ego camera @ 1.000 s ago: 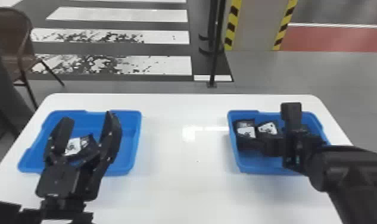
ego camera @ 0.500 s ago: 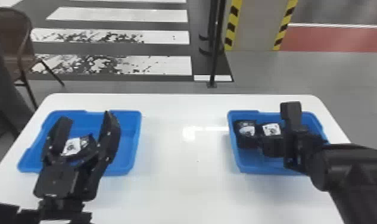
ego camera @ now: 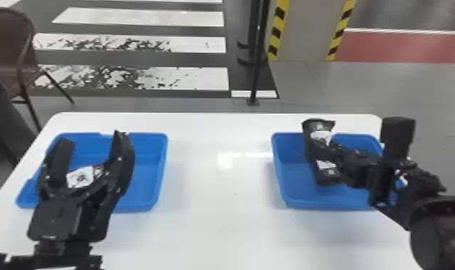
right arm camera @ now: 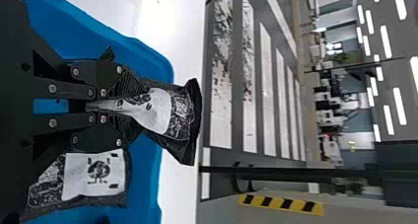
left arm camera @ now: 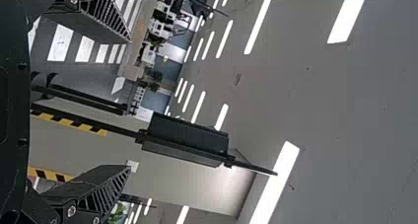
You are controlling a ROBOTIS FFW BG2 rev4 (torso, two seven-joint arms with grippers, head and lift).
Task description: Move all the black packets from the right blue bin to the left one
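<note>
Clearly, we have two black packets at the right blue bin (ego camera: 298, 203), in the head view's right half. Our right gripper (ego camera: 336, 154) comes in from the right edge, its two fingers clenched on one black packet (ego camera: 320, 125), whose upper end shows beyond the bin's far rim in the head view. In the right wrist view we see this packet pinched between the fingertips, its white label creased and its dark end sticking out past them. The second black packet (right arm camera: 93, 177) lies just beside the gripper, over the blue of the bin, its white label facing us. At the lower left of the head view, our left gripper (ego camera: 93, 138) is released, its fingers spread wide with nothing in their grasp. Between and behind those fingers we can make out another packet (ego camera: 79, 177), white label showing, in the left blue bin (ego camera: 158, 172). Both bins sit well apart on the white table (ego camera: 215, 212). Behind it we see a brown chair (ego camera: 10, 39) at upper left and a black post (ego camera: 257, 68) at top centre, beside a pillar (ego camera: 307, 28) edged with yellow and black stripes.
</note>
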